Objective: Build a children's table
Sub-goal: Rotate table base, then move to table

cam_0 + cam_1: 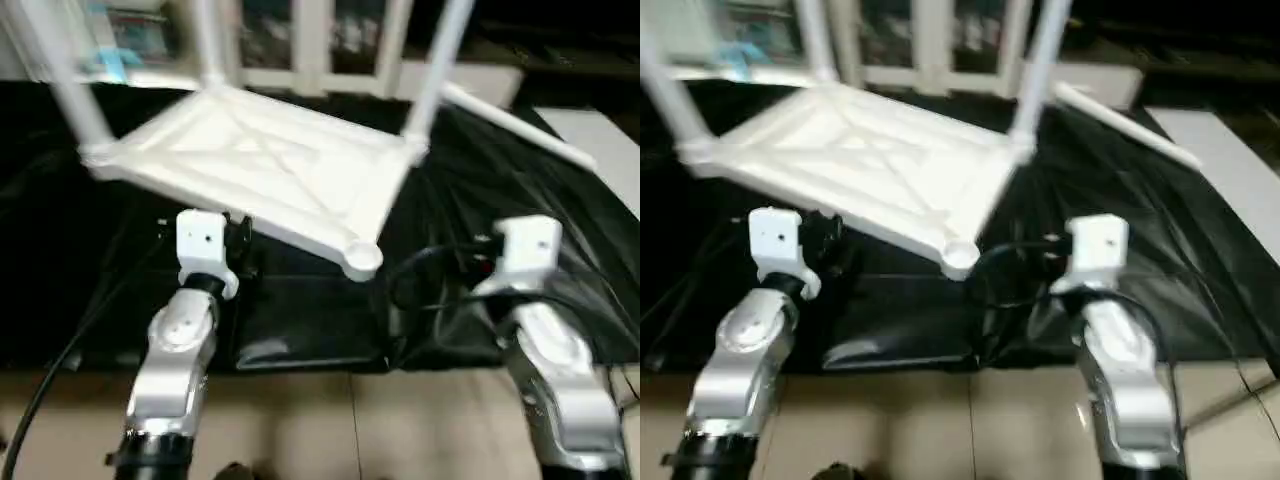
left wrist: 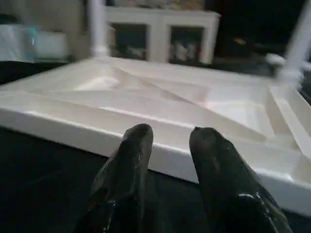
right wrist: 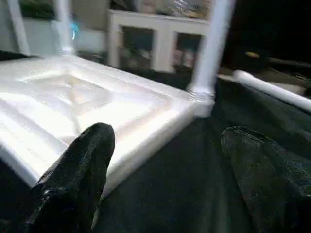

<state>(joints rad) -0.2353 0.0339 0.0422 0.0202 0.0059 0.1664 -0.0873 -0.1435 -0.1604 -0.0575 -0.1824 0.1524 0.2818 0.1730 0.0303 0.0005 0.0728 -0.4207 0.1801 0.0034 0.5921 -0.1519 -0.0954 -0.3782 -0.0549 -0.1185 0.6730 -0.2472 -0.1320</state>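
Observation:
The white tabletop (image 1: 270, 165) lies upside down on a black sheet, its X-ribs facing up. Three white legs stand in its corner sockets: one at the left (image 1: 75, 90), one at the back (image 1: 207, 40), one at the right (image 1: 435, 70). The nearest corner socket (image 1: 362, 258) holds nothing. A fourth leg (image 1: 515, 125) lies loose on the sheet at the back right. My left gripper (image 2: 170, 133) is just short of the tabletop's near edge, open a little, holding nothing. My right gripper (image 3: 170, 133) is wide open over the sheet, right of the tabletop, near the right leg (image 3: 209, 48).
The black sheet (image 1: 300, 320) covers the work area and ends at tan floor (image 1: 350, 420) near me. A white shelf unit (image 1: 310, 50) stands behind. A pale board (image 1: 600, 150) lies at the far right. Black cables (image 1: 60, 360) run beside both arms.

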